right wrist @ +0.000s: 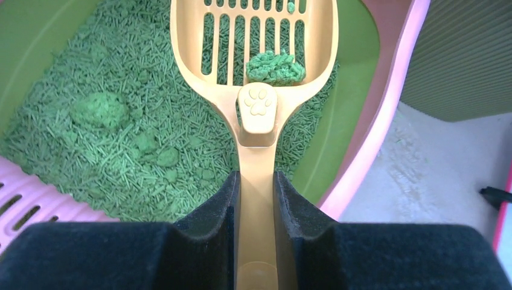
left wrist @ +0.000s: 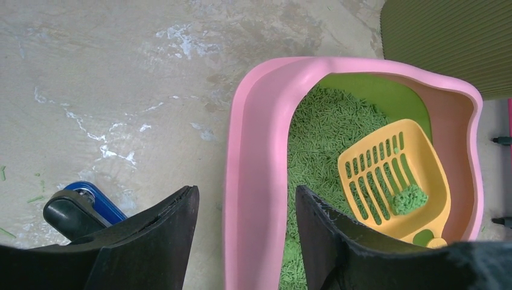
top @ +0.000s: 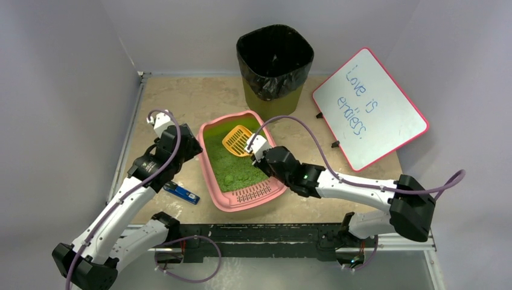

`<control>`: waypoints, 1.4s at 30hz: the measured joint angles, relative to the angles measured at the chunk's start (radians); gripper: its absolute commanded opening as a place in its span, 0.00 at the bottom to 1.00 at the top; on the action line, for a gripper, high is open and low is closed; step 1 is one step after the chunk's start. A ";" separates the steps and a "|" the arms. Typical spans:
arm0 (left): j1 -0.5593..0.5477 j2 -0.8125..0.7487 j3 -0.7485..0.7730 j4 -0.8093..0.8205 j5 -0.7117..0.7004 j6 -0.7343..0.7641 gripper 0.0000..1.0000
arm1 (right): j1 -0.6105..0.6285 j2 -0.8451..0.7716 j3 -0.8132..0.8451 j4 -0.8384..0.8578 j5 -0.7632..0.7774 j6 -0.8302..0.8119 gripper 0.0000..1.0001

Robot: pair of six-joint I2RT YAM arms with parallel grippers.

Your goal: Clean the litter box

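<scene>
My right gripper (right wrist: 256, 199) is pressed together on the flat handle of the yellow litter scoop (right wrist: 258, 109), just behind its paw-print boss. The scoop is thin, stiff plastic and light, I judge, and smooth enough to twist in a loose pinch; a green clump (right wrist: 276, 67) sits loose on its slots and would roll off if I tilt.

My left gripper (left wrist: 247, 205) is spread, its fingers hovering short of the left wall of the litter box (left wrist: 256, 151); neither pad touches it. The box, a shallow pink tray, lies at the middle of the table with its grated lip towards me. It is rigid but slick, I think, and bottom-heavy with green pellet litter (left wrist: 320, 139) - so it should slide rather than lift. That rolled rim looks like the one place to steady it; more clumps lie in the litter.

A small blue object (top: 181, 193) lies near my left arm; the table (top: 181, 103) is mottled beige, scuffed white in places, with a few stray pellets. Just beyond the tray stands the olive bin (top: 272, 99) with its black bag; a pink-edged whiteboard (top: 368, 109) leans at far right - pale plain walls close in the rest.
</scene>
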 measured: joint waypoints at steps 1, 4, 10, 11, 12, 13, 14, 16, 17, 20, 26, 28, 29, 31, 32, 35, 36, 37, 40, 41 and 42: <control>0.000 -0.003 0.000 0.000 0.000 0.005 0.60 | 0.000 -0.008 0.015 -0.036 -0.005 -0.022 0.00; 0.000 -0.008 -0.005 0.012 0.007 0.015 0.61 | 0.000 -0.003 0.060 -0.138 -0.011 -0.076 0.00; 0.000 -0.048 -0.040 0.055 0.035 0.042 0.61 | 0.000 -0.029 0.103 -0.309 -0.063 -0.133 0.00; 0.000 -0.055 -0.041 0.059 0.035 0.043 0.61 | 0.000 -0.042 0.115 -0.336 -0.074 -0.132 0.00; 0.000 -0.062 -0.042 0.064 0.035 0.045 0.61 | 0.000 -0.055 0.128 -0.358 -0.081 -0.132 0.00; 0.000 -0.069 -0.044 0.068 0.034 0.050 0.61 | 0.000 -0.068 0.136 -0.368 -0.090 -0.131 0.00; 0.000 -0.074 -0.046 0.070 0.034 0.054 0.61 | -0.002 -0.087 0.137 -0.365 -0.098 -0.131 0.00; 0.000 -0.084 -0.058 0.083 0.034 0.065 0.61 | -0.003 -0.127 0.130 -0.359 -0.105 -0.132 0.00; 0.000 -0.090 -0.070 0.092 0.035 0.069 0.61 | -0.003 -0.140 0.129 -0.360 -0.109 -0.132 0.00; 0.000 -0.093 -0.086 0.098 0.040 0.077 0.61 | -0.007 -0.150 0.130 -0.372 -0.124 -0.132 0.00; 0.000 -0.093 -0.087 0.098 0.042 0.090 0.61 | -0.009 -0.151 0.175 -0.449 -0.123 -0.134 0.00; 0.000 -0.096 -0.087 0.098 0.042 0.094 0.61 | -0.014 -0.156 0.188 -0.451 -0.123 -0.148 0.00; 0.000 -0.099 -0.087 0.098 0.042 0.094 0.61 | -0.018 -0.159 0.193 -0.455 -0.122 -0.153 0.00; 0.000 -0.109 -0.087 0.098 0.042 0.094 0.61 | -0.028 -0.159 0.213 -0.483 -0.121 -0.163 0.00; 0.000 -0.114 -0.087 0.098 0.042 0.094 0.61 | -0.031 -0.158 0.224 -0.498 -0.121 -0.164 0.00; 0.000 -0.125 -0.087 0.098 0.042 0.094 0.61 | -0.036 -0.159 0.272 -0.539 -0.118 -0.167 0.00; 0.000 -0.125 -0.087 0.098 0.043 0.094 0.61 | -0.036 -0.159 0.288 -0.547 -0.117 -0.169 0.00; 0.000 -0.124 -0.087 0.098 0.045 0.094 0.61 | -0.036 -0.160 0.299 -0.549 -0.117 -0.171 0.00; 0.000 -0.119 -0.087 0.098 0.050 0.095 0.61 | -0.052 -0.164 0.325 -0.556 -0.119 -0.181 0.00; 0.000 -0.117 -0.087 0.098 0.053 0.094 0.61 | -0.058 -0.164 0.327 -0.557 -0.120 -0.181 0.00; 0.000 -0.116 -0.087 0.098 0.054 0.095 0.61 | -0.069 -0.162 0.332 -0.564 -0.124 -0.182 0.00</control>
